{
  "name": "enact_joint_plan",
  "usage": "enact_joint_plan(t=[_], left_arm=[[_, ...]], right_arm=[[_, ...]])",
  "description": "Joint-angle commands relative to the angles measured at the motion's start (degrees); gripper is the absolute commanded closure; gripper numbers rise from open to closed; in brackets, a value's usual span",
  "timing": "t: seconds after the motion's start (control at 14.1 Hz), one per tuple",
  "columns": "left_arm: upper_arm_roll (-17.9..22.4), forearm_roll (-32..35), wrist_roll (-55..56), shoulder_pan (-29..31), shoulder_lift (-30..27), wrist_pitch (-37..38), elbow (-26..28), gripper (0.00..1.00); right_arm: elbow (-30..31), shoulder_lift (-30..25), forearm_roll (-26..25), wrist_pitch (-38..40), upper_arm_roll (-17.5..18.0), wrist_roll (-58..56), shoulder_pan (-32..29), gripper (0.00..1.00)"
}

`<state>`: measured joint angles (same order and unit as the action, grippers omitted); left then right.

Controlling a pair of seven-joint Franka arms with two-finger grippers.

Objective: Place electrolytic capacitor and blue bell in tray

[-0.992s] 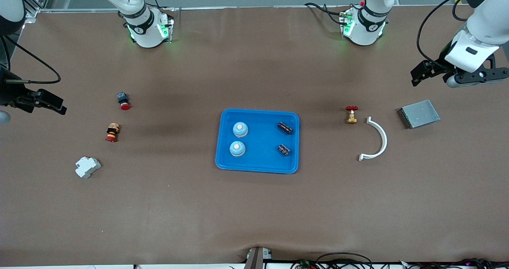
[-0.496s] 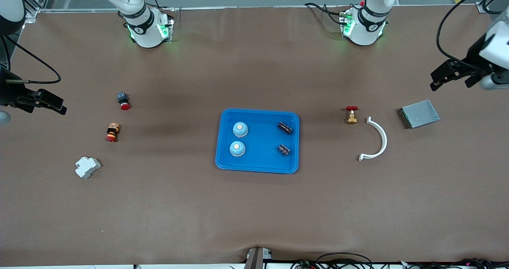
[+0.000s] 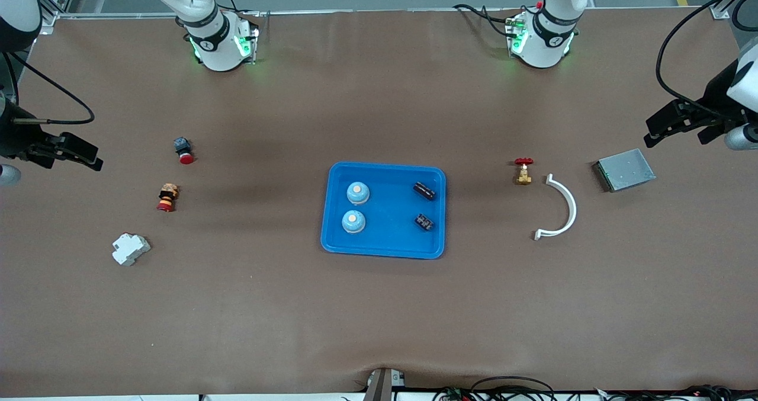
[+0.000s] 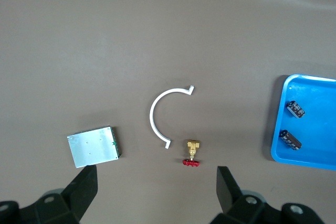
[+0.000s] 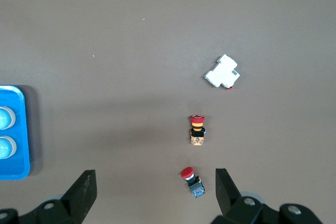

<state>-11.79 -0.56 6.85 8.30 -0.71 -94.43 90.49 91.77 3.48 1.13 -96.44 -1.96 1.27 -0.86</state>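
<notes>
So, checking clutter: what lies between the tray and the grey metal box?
In the front view, a red-handled brass valve and a white curved clip lie between the tray and the grey metal box.

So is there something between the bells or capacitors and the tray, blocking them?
Nothing visible does: both blue bells and both capacitors already lie inside the tray.

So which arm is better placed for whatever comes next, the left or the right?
Neither, probably. Both blue bells and both capacitors already lie in the tray. The left gripper and right gripper hang open and empty at the table's ends, with nothing left to fetch.
</notes>
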Motion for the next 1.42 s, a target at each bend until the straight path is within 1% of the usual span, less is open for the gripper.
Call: enact_joint_plan(t=[0.0, 0.5, 0.57, 0.64, 0.71, 0.85, 0.99, 1.06, 1.35], left_arm=[[-0.07, -0.23, -0.79, 0.23, 0.36, 1.09, -1.37, 0.00], [0.01, -0.14, -0.17, -0.56, 0.36, 1.00, -1.37, 0.00], [0.80, 0.99, -0.09, -3.00, 0.36, 1.00, -1.46, 0.00], [1.68, 3.70, 0.00, -5.72, 0.19, 1.09, -1.46, 0.00], [2.21, 7.03, 0.09, -8.44, 0.10, 1.18, -1.46, 0.00], [2.04, 14.33, 1.75, -12.06, 0.18, 1.27, -1.46, 0.00], [2.04, 15.24, 9.54, -13.39, 0.19, 1.79, -1.37, 0.00], [1.86, 15.33, 11.32, -13.48, 0.27, 2.84, -1.37, 0.00], [1.95, 14.80, 9.85, -12.52, 0.18, 3.02, -1.54, 0.00]], right_arm=[[0.42, -1.01, 0.62, 0.46, 0.55, 0.49, -0.55, 0.00], [0.51, -1.01, 0.62, 0.55, 0.46, 0.49, -0.64, 0.00], [0.51, -1.01, 0.62, 0.55, 0.46, 0.49, -0.64, 0.00], [0.51, -1.10, 0.62, 0.55, 0.46, 0.49, -0.64, 0.00], [0.51, -1.02, 0.62, 0.46, 0.46, 0.49, -0.64, 0.00], [0.69, -1.01, 0.62, 0.55, 0.46, 0.49, -0.64, 0.00], [0.78, -1.01, 0.62, 0.55, 0.46, 0.49, -0.55, 0.00], [0.60, -1.01, 0.62, 0.55, 0.46, 0.58, -0.55, 0.00], [0.95, -1.01, 0.62, 0.64, 0.46, 0.58, -0.64, 0.00]])
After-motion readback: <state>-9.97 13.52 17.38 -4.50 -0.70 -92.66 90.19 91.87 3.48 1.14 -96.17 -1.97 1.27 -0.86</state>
